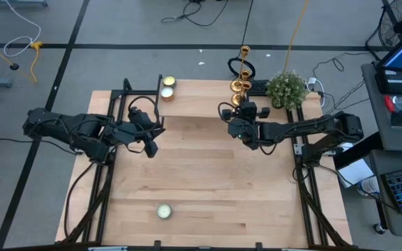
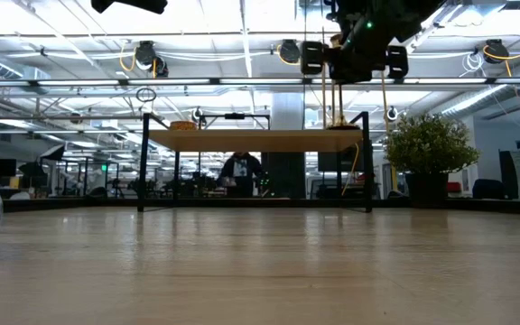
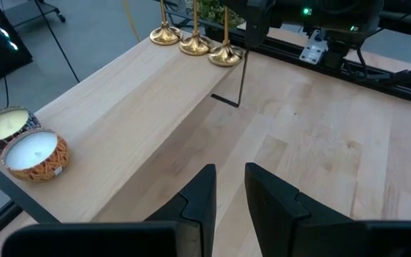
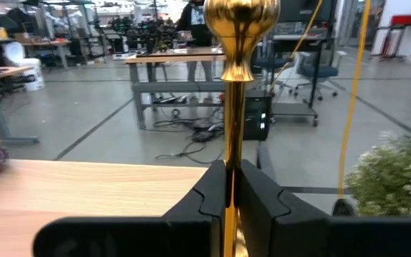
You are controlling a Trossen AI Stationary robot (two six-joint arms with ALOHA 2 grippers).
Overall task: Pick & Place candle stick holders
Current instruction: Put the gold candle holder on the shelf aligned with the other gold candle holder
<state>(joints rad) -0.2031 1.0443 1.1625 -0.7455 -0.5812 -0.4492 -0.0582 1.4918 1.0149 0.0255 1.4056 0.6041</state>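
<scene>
High view: three candle stick holders (image 1: pixel 241 85) stand in a row on the raised shelf (image 1: pixel 201 101) at the table's far edge, beside a potted plant (image 1: pixel 285 88). Only the right wrist view shows contact: the right gripper (image 4: pixel 232 187) pinches the nearest holder's stem (image 4: pixel 232 135) between its fingers. The left gripper (image 3: pixel 228 193), fingers slightly parted and holding nothing, hovers over the table, well apart from the holders, near two tinned candles (image 3: pixel 21 143).

Bare table (image 1: pixel 208 174) beside potted plant (image 1: pixel 285 88)
</scene>
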